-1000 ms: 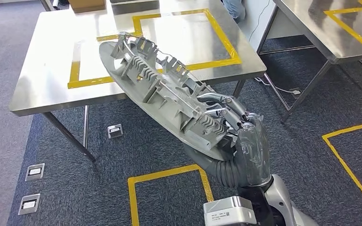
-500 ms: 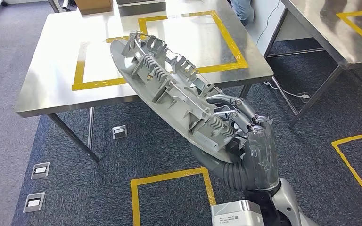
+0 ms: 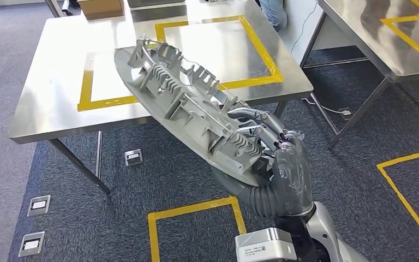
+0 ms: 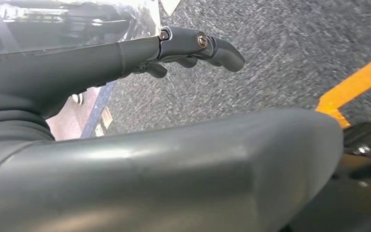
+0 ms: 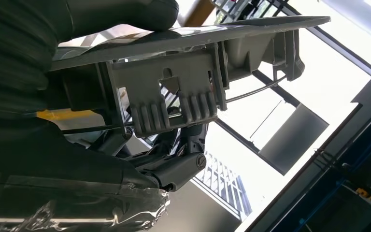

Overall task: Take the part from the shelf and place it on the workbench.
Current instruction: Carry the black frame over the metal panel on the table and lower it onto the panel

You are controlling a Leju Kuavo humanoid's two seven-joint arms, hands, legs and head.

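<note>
Part point(image 3: 188, 106) is riding out in the air, long grey oval plate with ribbed brackets, its far end hanging over the near edge of the steel surface point(image 3: 49, 103). Right hand point(image 3: 283, 164) is gripping the near end, fingers point(image 3: 256, 117) curling over the ribs and thumb under the plate. It's looking stiff and end-heavy, likely levering hard from that one-end hold. Left hand point(image 4: 125, 53) is hanging empty, fingers loosely apart.
</note>
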